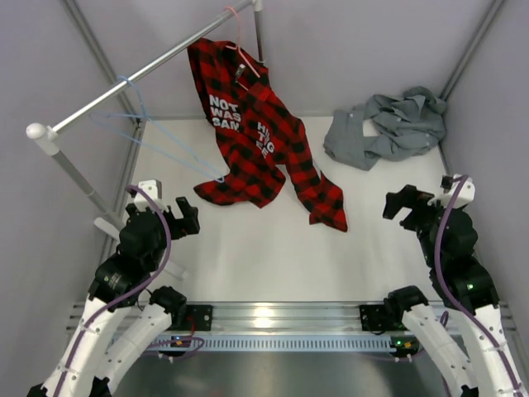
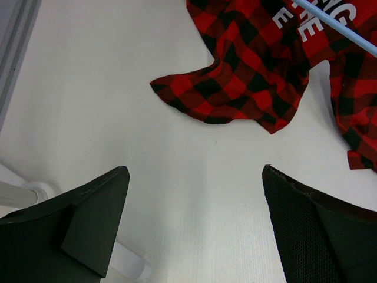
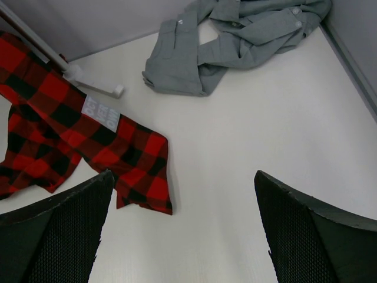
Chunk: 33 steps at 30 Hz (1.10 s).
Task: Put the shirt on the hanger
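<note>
The grey shirt [image 3: 235, 41] lies crumpled in a heap on the table [image 1: 264, 256], ahead of my right claw [image 3: 183, 174] and a little off to its right, close to the far right corner of the walls. That claw hangs over bare tabletop, well apart from the shirt, with its fingers spread wide and nothing between them.

The light-blue hanger [image 1: 153, 136] hangs by its hook from the slanted rail [image 1: 140, 74], ahead of my left claw [image 2: 194, 171] and higher up, with no cloth on it. From above, its long lower corner reaches across to the edge of the red-and-black plaid shirt [image 1: 260, 149]. I cannot tell whether the two touch. My left claw is also spread wide and empty, poised above the table.

The plaid shirt, with white lettering on it, hangs from a pink hanger [image 1: 240, 41] further up the same rail. Its hem and one sleeve spill onto the table ahead of both claws, between them.
</note>
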Motion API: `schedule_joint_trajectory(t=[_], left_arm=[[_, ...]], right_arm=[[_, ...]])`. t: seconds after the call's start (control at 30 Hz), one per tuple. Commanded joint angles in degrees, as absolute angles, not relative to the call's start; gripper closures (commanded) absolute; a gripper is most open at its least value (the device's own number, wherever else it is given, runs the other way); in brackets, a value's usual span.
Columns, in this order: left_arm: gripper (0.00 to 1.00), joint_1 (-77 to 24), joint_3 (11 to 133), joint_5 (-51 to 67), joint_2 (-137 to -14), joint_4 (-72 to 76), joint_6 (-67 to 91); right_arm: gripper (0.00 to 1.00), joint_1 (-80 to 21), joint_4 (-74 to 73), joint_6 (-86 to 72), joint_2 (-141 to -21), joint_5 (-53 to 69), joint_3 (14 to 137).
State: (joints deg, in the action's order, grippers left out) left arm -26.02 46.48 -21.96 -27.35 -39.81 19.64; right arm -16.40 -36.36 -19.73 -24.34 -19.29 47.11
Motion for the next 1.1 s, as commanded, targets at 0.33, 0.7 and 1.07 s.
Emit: schedule_joint_trajectory(t=[0.33, 0.7, 1.07], left_arm=[[0.02, -26.02, 46.23, -21.01, -28.12, -36.47, 20.04], [0.02, -25.4, 46.14, -18.02, -30.06, -36.3, 19.95], [0.02, -25.31, 45.44, -9.67, -31.72, -34.1, 18.64]], right_arm=[[0.01, -16.61, -15.75, -24.78, -39.0, -17.48, 47.01], [0.01, 1.83, -11.33, -23.83, -97.61, -16.79, 87.12], [0.08, 6.15, -13.88, -12.22, -139.96, -11.1, 123.28]])
